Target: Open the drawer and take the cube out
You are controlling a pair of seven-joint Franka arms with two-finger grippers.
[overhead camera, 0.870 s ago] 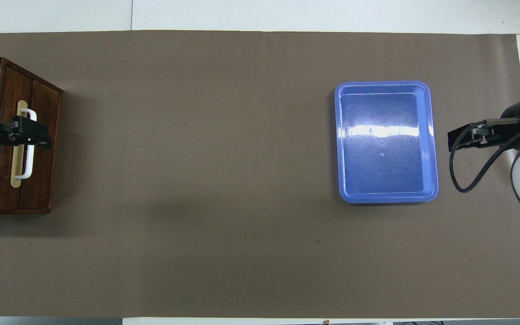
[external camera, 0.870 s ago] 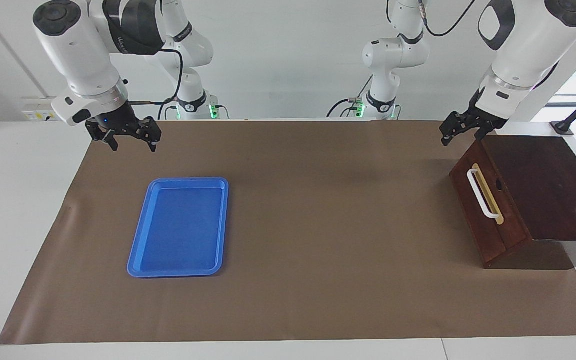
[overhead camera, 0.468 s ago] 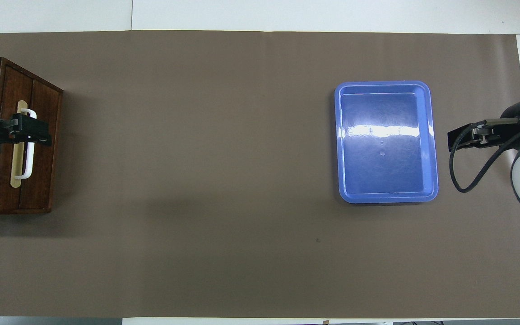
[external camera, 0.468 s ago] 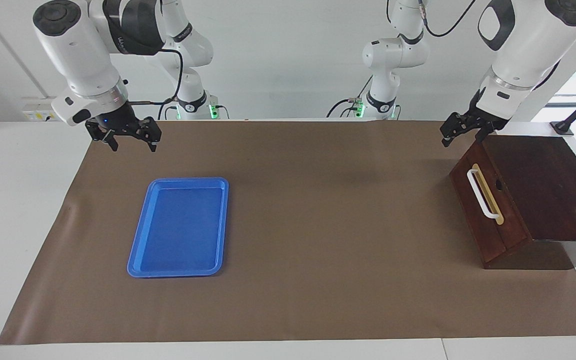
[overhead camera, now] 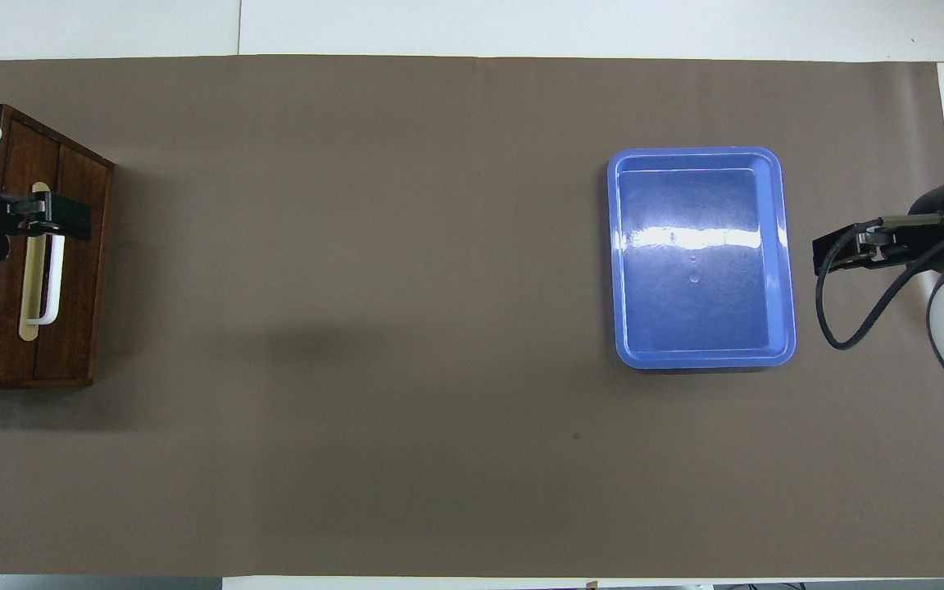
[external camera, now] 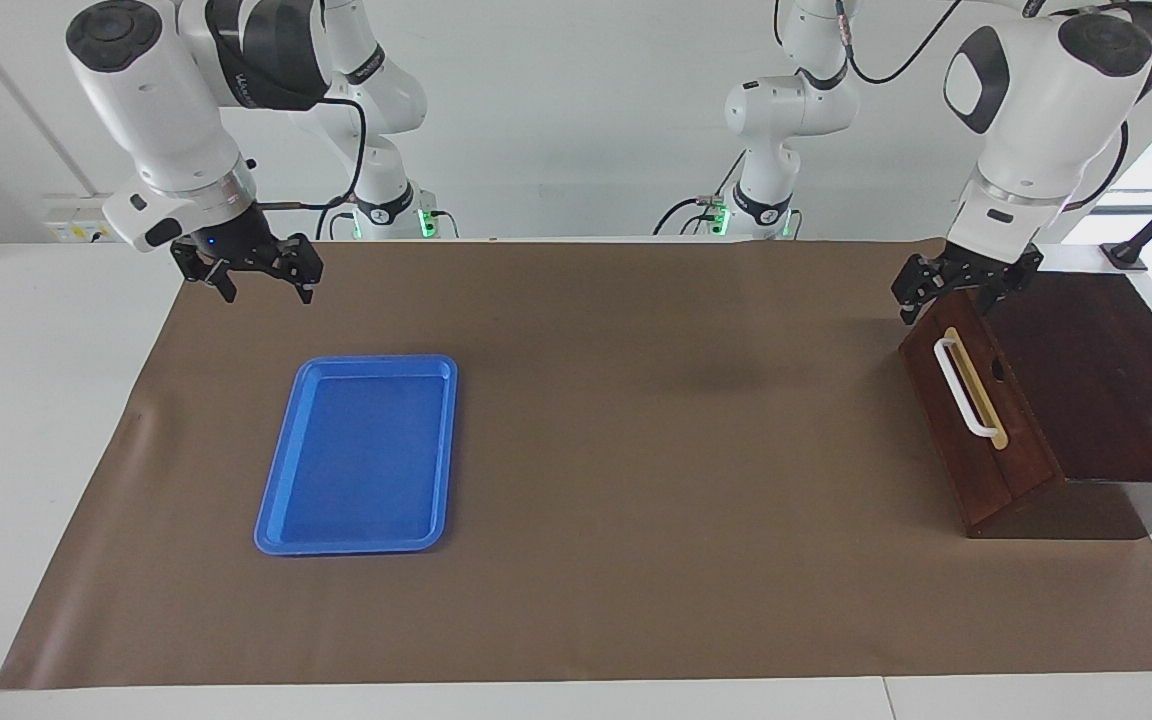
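Drawer [external camera: 976, 415] shut, sitting at the left arm's end of the table, roughly 3 o'clock in the facing view. Cube nowhere in sight, presumably inside. White handle [external camera: 966, 388] runs long-ways across the drawer front, long axis pointing about 11-to-5 in the facing view, straight 12-to-6 from overhead.

Left gripper [external camera: 946, 297] up over the top edge of the drawer front, fingers spread wide, nothing held. Handle lies just down toward 5 o'clock from the jaws in the facing view, close but not touching yet as far as can be told. From overhead, the gripper covers the handle's 12 o'clock end. Jaws look set crosswise to the bar, so probably just needs to drop and close on it, then pull toward the table middle.

Right gripper [external camera: 258, 272] waiting up at 10 o'clock, above the mat's edge near the blue tray [external camera: 281, 525], also wide and empty. Way too distant from the handle to matter; left arm clearly the one for the job.
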